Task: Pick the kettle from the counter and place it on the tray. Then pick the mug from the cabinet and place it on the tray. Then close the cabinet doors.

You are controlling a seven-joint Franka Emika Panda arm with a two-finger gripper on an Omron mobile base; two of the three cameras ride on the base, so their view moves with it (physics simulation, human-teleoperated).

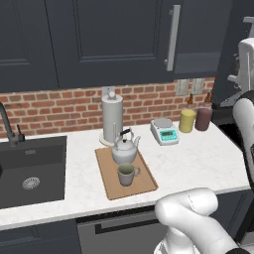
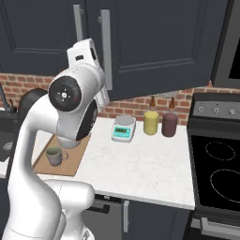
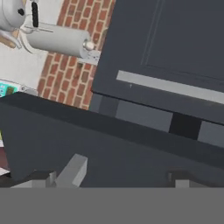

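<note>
The silver kettle [image 1: 125,149] and the grey-beige mug [image 1: 127,174] both stand on the wooden tray [image 1: 113,181] on the white counter [image 1: 198,161]; the mug [image 2: 54,156] sits in front of the kettle. Above, one cabinet door [image 1: 114,39] with a bar handle [image 1: 172,37] lies flush. The door to its right [image 2: 159,42] looks slightly ajar. My gripper [image 3: 111,178] is open, raised close against a dark door panel [image 3: 87,140], with a grey handle end [image 3: 74,168] between its fingertips. The kettle [image 3: 11,15] shows sideways at the top left of the hand view.
A tall paper-towel holder [image 1: 112,119] stands behind the tray, and a white scale [image 1: 165,131], a yellow jar [image 1: 187,120] and a dark-red jar [image 1: 203,119] line the brick wall. The dark sink [image 1: 30,171] is left; a stove [image 2: 218,164] is right.
</note>
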